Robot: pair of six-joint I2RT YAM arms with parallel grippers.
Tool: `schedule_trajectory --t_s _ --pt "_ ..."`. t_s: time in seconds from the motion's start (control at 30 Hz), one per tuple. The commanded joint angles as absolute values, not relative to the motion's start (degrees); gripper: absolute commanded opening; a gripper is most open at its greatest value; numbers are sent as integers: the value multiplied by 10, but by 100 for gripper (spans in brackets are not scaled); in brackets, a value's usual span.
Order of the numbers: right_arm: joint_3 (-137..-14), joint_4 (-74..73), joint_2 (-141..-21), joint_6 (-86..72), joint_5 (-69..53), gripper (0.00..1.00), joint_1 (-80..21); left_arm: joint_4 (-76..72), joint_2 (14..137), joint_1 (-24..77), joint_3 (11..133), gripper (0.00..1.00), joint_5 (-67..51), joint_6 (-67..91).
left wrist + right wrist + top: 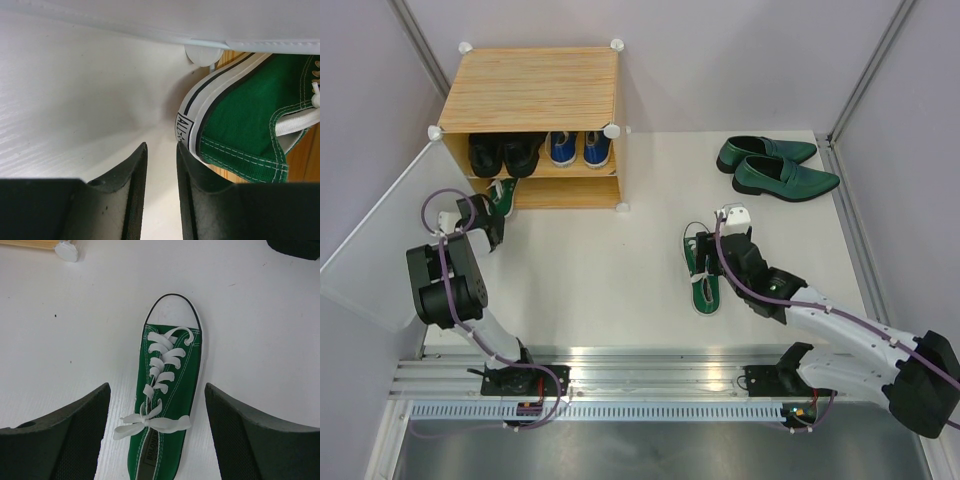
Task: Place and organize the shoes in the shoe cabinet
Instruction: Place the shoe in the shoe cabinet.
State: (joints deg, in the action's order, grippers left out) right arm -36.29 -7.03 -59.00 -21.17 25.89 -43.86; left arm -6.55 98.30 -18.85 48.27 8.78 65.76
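My left gripper (161, 147): narrowly apart, empty, beside sneaker (240, 130) at cabinet (535, 88); nudge could topple it. Right gripper (156, 385): wide apart over second sneaker (172, 370).

Tool (161, 149) fingers stand narrowly apart, gap empty. Green sneaker (245, 135) heel sits beside one finger, below white connector (202, 54).

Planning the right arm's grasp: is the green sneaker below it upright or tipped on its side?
Upright: the green sneaker rests sole-down on the table, laces and tongue facing up.
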Motion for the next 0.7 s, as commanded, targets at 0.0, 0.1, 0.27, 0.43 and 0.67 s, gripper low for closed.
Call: schedule_trajectory --t_s 0.0,0.1,0.27,0.43,0.67 --pt "-384 -55 -595 -205 272 80 -437 -117 1004 -196 524 34 71 679" --pt "-386 -55 -599 -205 273 80 -437 -125 1013 -195 537 34 63 667" --pt "-388 -54 -604 -204 275 80 -437 -136 1026 -195 551 32 48 652" --pt "-390 -54 -607 -203 276 80 -437 -167 1032 -193 548 32 46 645" --pt "-391 -54 -613 -200 277 80 -437 -178 1043 -191 569 33 42 654"
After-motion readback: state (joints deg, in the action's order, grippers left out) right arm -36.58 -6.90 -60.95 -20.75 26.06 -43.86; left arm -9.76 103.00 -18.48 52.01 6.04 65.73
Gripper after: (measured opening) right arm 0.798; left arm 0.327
